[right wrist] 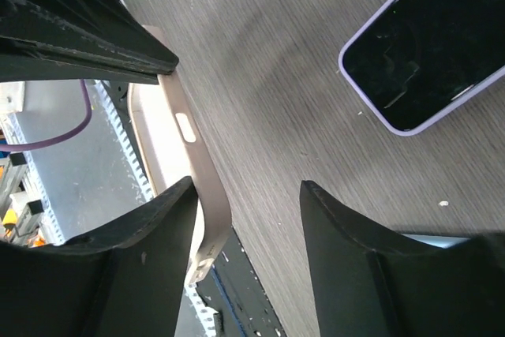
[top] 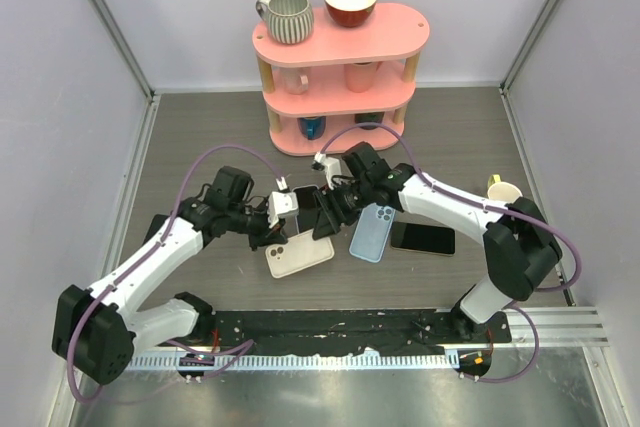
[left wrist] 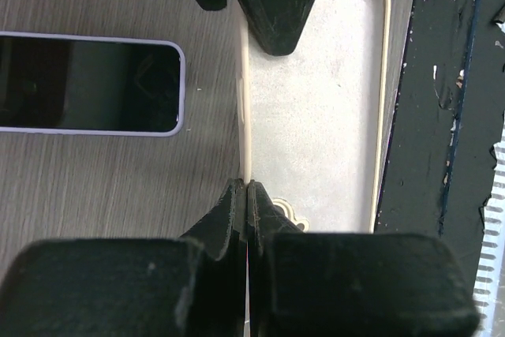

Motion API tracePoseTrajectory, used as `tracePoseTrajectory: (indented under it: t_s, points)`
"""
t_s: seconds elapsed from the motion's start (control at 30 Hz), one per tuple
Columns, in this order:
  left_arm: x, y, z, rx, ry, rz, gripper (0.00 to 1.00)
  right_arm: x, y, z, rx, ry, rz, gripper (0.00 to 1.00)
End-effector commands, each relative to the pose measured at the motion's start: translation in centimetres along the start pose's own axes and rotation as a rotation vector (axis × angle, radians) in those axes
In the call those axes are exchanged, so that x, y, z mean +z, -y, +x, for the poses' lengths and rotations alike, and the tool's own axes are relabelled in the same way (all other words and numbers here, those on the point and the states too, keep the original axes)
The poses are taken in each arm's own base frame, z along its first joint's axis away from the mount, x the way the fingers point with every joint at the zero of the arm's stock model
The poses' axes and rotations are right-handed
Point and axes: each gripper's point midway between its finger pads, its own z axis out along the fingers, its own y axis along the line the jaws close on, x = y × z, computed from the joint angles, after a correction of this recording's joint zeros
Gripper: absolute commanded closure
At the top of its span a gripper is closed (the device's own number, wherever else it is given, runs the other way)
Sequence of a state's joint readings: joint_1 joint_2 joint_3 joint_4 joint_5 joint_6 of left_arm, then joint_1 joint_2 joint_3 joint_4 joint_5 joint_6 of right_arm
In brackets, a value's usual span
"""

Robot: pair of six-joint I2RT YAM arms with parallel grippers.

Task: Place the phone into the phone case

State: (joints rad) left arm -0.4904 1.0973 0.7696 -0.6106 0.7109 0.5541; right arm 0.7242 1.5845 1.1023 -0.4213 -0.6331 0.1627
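Note:
A cream phone case [top: 299, 253] is held open side up above the table. My left gripper [top: 277, 230] is shut on its long edge, as the left wrist view [left wrist: 248, 189] shows, with the case's inside [left wrist: 316, 108] beside it. A phone with a lavender rim and dark screen [left wrist: 87, 84] lies flat next to the case, also in the right wrist view [right wrist: 430, 41]. My right gripper [top: 333, 213] is open over the case's far end. In its own view [right wrist: 248, 199] the case's wall [right wrist: 193, 159] rests against one finger.
A light blue case [top: 372, 232] and a black phone [top: 422, 238] lie right of the grippers. A pink shelf [top: 340, 67] with mugs and a bowl stands at the back. A black strip [left wrist: 442, 116] runs along the table's near edge.

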Motion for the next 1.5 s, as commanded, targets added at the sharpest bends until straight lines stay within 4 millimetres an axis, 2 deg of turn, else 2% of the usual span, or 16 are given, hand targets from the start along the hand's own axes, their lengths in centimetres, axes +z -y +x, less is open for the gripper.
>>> tracePoseTrajectory:
  t_s: [0.0, 0.07, 0.23, 0.37, 0.4, 0.47, 0.53, 0.57, 0.6, 0.77, 0.93, 1.0, 1.07, 1.2, 1.37, 1.47]
  points:
    - [-0.3, 0.5, -1.5, 0.09, 0.057, 0.011, 1.0, -0.8, -1.7, -2.8, -0.045, 0.065, -0.05, 0.46]
    - [-0.2, 0.7, -1.4, 0.09, 0.058, 0.02, 1.0, -0.5, -1.7, -2.9, -0.038, 0.062, -0.062, 0.58]
    - [-0.1, 0.5, -1.2, 0.088, 0.046, 0.02, 1.0, 0.5, -1.7, -3.2, -0.026, 0.066, -0.101, 0.57]
    - [-0.4, 0.1, -1.7, 0.096, 0.055, -0.007, 1.0, 1.0, -1.3, -2.6, -0.012, 0.06, -0.099, 0.96]
    - [-0.5, -0.9, -2.0, 0.071, 0.058, -0.069, 1.0, 0.9, -1.5, -2.9, -0.014, 0.08, -0.102, 0.99]
    - [-0.8, -2.5, -2.6, 0.025, 0.068, -0.16, 0.6, 0.9, -1.6, -2.8, 0.031, 0.094, -0.105, 0.99]
    - [-1.3, -4.1, -3.6, -0.037, 0.096, -0.25, 0.35, 0.8, -1.7, -3.7, 0.049, 0.149, -0.095, 0.99]
    - [-1.6, -4.3, -4.5, -0.043, 0.115, -0.263, 0.29, 0.8, -1.6, -3.9, 0.063, 0.17, -0.086, 0.99]
    - [-1.8, -4.7, -5.2, -0.049, 0.139, -0.28, 0.01, 0.8, -1.5, -4.2, 0.11, 0.197, -0.081, 0.99]
    - [-5.5, -9.1, -6.8, -0.235, 0.149, -0.587, 0.0, 1.1, 1.0, -6.0, 0.283, 0.362, 0.07, 0.99]
    - [-9.8, -13.3, -7.0, -0.463, 0.216, -0.833, 0.0, 3.0, -0.5, -7.8, 0.423, 0.512, 0.092, 0.99]
    - [-12.1, -15.1, -6.2, -0.63, 0.273, -0.913, 0.0, 3.7, 0.0, -8.9, 0.469, 0.581, 0.138, 0.99]
    - [-14.5, -16.8, -4.4, -0.758, 0.299, -0.995, 0.0, 4.7, -0.2, -9.0, 0.516, 0.623, 0.182, 0.99]
    - [-16.9, -17.0, -0.9, -0.989, 0.34, -1.105, 0.0, 6.7, 1.1, -8.9, 0.631, 0.714, 0.301, 0.99]
    - [-18.5, -16.7, 3.9, -1.134, 0.254, -1.245, 0.0, 8.3, 2.2, -8.1, 0.7, 0.8, 0.438, 0.98]
    - [-20.2, -16.8, 6.9, -1.178, 0.203, -1.394, 0.0, 8.9, 1.5, -7.8, 0.686, 0.848, 0.505, 0.94]
